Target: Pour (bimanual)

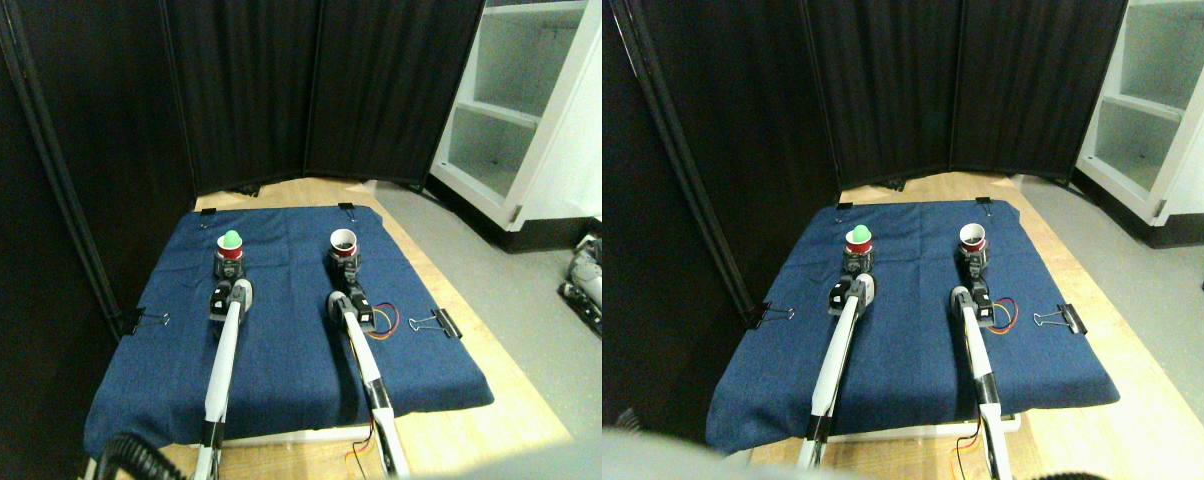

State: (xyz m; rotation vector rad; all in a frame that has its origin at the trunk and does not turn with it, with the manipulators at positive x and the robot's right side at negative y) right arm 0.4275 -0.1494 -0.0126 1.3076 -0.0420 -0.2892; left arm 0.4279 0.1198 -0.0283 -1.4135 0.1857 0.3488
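Note:
Two red cups stand upright on a blue cloth (292, 350). The left cup (229, 248) holds a green ball (230, 238). The right cup (343, 243) shows a white inside. My left gripper (228, 268) sits right at the base of the left cup and hides its lower part. My right gripper (347, 266) sits the same way at the base of the right cup. Both pale arms reach up from the bottom edge.
Binder clips hold the cloth: one at the right edge (440, 323), one at the left edge (147, 319), two at the back corners. Coloured wires (384, 320) loop beside the right arm. Black curtains stand behind, a white shelf unit (522, 110) at the back right.

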